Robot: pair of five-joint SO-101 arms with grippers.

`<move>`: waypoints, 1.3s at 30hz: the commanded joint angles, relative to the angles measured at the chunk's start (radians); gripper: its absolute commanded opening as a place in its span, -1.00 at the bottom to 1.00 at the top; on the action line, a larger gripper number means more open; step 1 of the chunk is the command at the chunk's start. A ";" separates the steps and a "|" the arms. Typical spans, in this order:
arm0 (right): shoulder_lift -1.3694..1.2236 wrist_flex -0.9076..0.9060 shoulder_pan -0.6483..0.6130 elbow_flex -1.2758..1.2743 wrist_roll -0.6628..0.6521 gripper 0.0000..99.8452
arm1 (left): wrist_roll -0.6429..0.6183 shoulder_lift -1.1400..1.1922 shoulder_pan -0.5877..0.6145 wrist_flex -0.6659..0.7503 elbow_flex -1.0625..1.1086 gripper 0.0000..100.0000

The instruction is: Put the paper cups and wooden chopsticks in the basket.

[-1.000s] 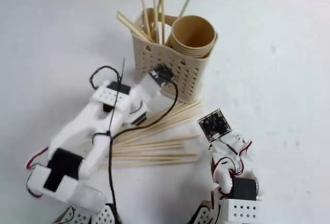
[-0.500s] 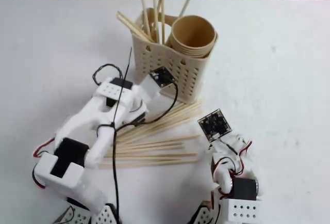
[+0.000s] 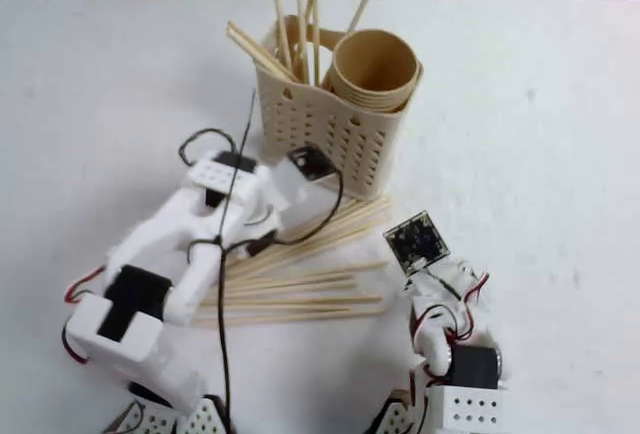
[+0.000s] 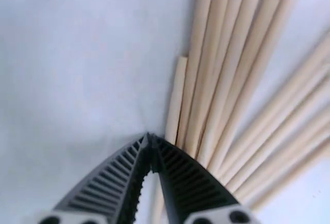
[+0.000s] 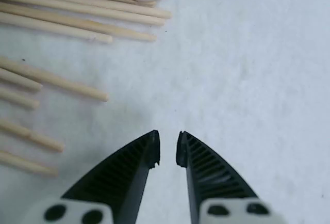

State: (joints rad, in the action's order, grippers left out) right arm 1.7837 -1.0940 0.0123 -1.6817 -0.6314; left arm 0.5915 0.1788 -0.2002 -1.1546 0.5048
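Basket [image 3: 335, 134]: stood toward the table's [image 3: 530, 104] far edge.
Paper cups [image 3: 372, 69]: stacked inside the basket.
Wooden chopsticks [image 3: 300, 274]: fanned flat toward the near edge; others are stood in the basket.
Left gripper [image 4: 150, 141]: tips pressed together over the fan; a clamped stick cannot be confirmed.
Right gripper [image 5: 167, 149]: tips held narrowly apart, nothing between them.

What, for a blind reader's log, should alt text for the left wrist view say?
The left gripper, dark ridged fingertips closed together, hangs over a white table at the edge of a fan of wooden chopsticks, one chopstick running beneath it.
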 commanded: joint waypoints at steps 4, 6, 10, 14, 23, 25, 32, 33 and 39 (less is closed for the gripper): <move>0.007 0.008 -0.005 -0.009 -0.006 -0.86 | 0.083 -0.005 0.150 -0.038 0.006 -0.96; 0.007 0.008 -0.005 -0.009 -0.006 -0.86 | 0.123 -0.005 0.182 -0.051 0.006 -0.96; 0.007 0.008 -0.005 -0.009 -0.006 -0.86 | 0.149 -0.005 0.220 -0.066 0.006 -0.96; 0.007 0.008 -0.005 -0.009 -0.006 -0.86 | 0.163 -0.012 0.232 -0.071 -0.002 -0.96; 0.007 0.008 -0.005 -0.009 -0.006 -0.86 | 0.107 -0.377 0.119 -0.071 0.140 -0.81; 0.007 0.008 -0.005 -0.009 -0.006 -0.86 | 0.097 -0.441 0.091 -0.048 0.196 -0.73; 0.007 0.008 -0.004 -0.009 -0.006 -0.86 | 0.097 -0.386 0.071 0.072 0.276 -0.77; 0.007 0.008 -0.005 -0.009 -0.006 -0.86 | 0.097 -0.355 0.073 0.086 0.273 -0.77; 0.007 0.008 -0.004 -0.009 -0.006 -0.86 | 0.098 -0.150 0.111 0.121 0.190 -0.78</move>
State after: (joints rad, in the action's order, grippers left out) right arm 1.7837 -1.0940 0.0123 -1.6817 -0.6314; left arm 0.6974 -0.0391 -0.1066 -1.0395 0.7488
